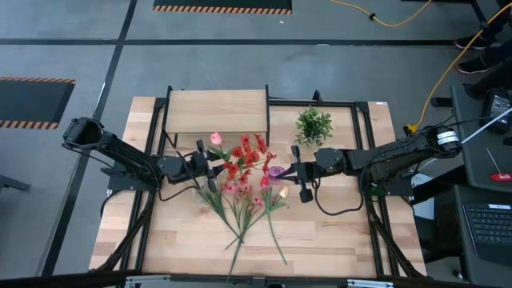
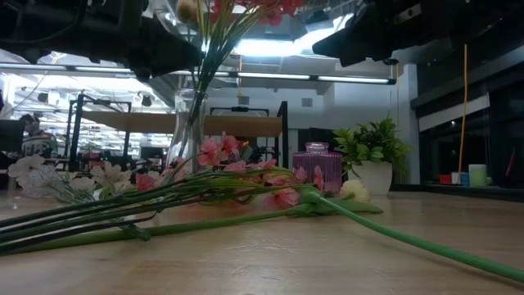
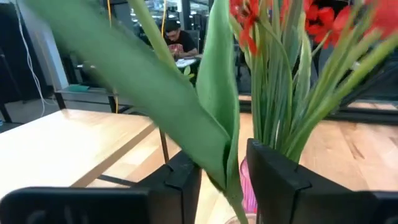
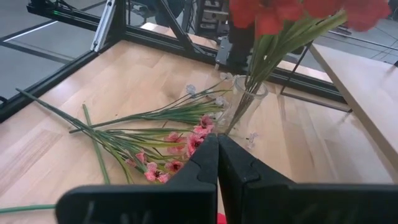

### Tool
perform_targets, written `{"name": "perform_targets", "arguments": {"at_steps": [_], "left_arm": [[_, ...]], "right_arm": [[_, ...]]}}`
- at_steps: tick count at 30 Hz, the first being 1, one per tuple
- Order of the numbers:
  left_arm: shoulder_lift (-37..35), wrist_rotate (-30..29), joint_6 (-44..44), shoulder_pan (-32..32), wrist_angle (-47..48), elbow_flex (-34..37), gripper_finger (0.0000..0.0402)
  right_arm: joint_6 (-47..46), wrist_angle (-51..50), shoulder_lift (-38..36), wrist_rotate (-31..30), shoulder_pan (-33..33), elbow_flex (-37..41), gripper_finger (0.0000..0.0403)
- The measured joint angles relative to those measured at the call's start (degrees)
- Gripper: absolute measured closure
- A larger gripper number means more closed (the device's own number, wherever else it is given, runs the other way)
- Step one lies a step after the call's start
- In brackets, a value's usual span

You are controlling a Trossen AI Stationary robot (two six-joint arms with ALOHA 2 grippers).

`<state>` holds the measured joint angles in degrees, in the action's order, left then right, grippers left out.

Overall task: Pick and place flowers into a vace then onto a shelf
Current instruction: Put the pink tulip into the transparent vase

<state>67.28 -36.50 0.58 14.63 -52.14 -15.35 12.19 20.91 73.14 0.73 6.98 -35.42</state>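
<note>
The left gripper hangs above the table's middle, just in front of the shelf, at the top of a clear glass vase. In its wrist view its two fingers stand apart, with a broad green leaf and stem running down between them; whether the pads touch that stem I cannot tell. The pink tulip sits just behind this gripper, on the shelf side.

The vase stands right beside the gripper and holds the red blossoms, whose green stems crowd into its neck. In the low view the vase rises behind the loose flowers, with the shelf board behind it.

In front of the vase, more flowers lie flat on the table: small pink blossoms and pale sprigs, their long stems fanning toward the front edge. One thick stem runs nearest the low camera.

Right of the vase stands a small purple jar, next to a cream bloom. The right gripper hovers just beside that jar, fingers pressed together on nothing. A bushy green plant in a white pot sits behind it, near the shelf's right end.
</note>
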Motion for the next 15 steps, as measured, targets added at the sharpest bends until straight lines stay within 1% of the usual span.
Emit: {"name": "perform_targets", "arguments": {"at_steps": [7, 15], "left_arm": [[-0.37, -0.8, 0.13, 1.37, 0.14, 0.0, 0.0252], [-0.35, -10.24, 1.59, 4.84, 1.9, 0.0, 0.0234]], "right_arm": [[-0.21, -0.34, 0.0, 0.01, 0.0, 0.0, 0.04], [-0.11, -1.82, 0.0, 0.0, 0.0, 0.0, 0.04]]}}
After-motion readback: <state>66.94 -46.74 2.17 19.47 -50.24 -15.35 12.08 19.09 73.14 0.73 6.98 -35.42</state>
